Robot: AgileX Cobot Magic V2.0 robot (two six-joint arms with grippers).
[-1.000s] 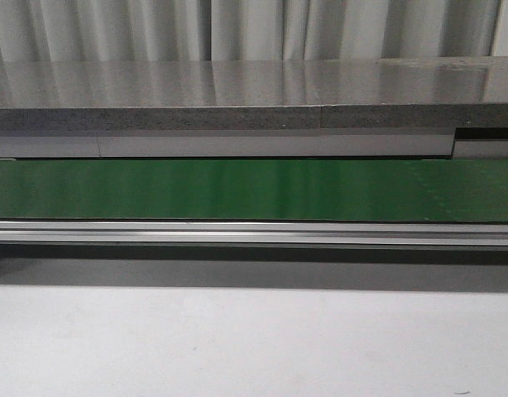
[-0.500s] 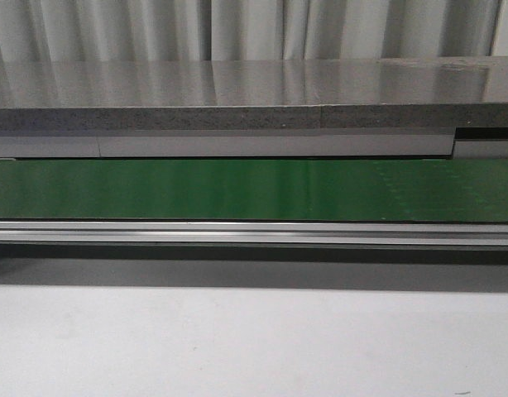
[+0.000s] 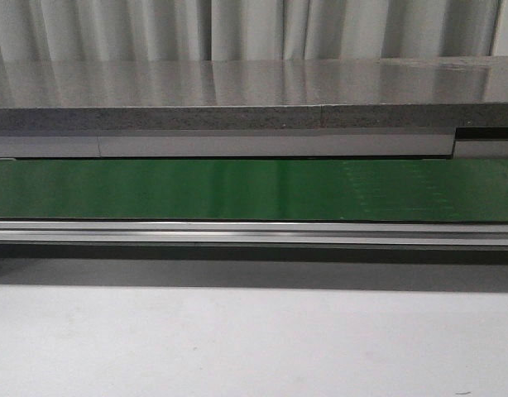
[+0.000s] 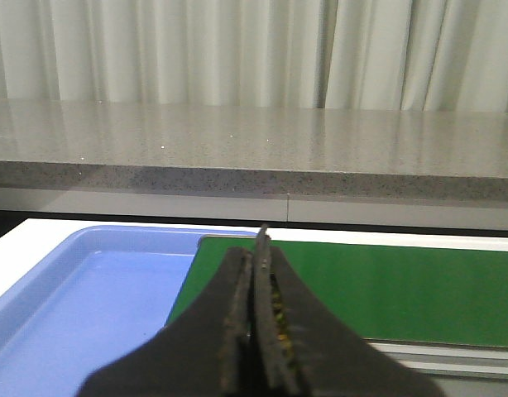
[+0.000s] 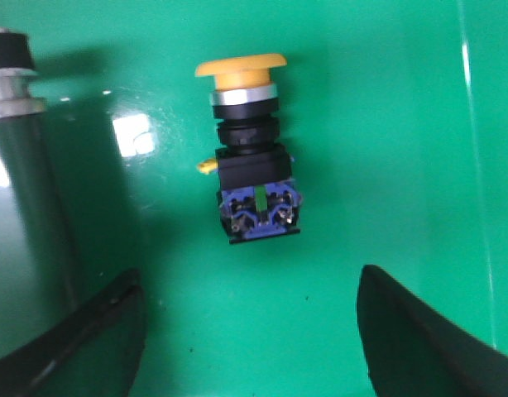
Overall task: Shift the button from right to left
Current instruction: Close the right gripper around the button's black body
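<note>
Button (image 5: 247, 157) lies on its side on the green belt (image 5: 386, 124), at twelve o'clock of my right gripper (image 5: 250, 331), jaws spread wide. My left gripper (image 4: 258, 331) has jaws pressed together.

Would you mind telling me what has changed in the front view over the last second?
Only the faint dotted patch on the green belt has moved: it has drifted leftward from the right end and now sits around, so the belt is running right to left. The grey counter, the aluminium rail and the white table stayed as they were. No button or gripper has entered this view.
</note>
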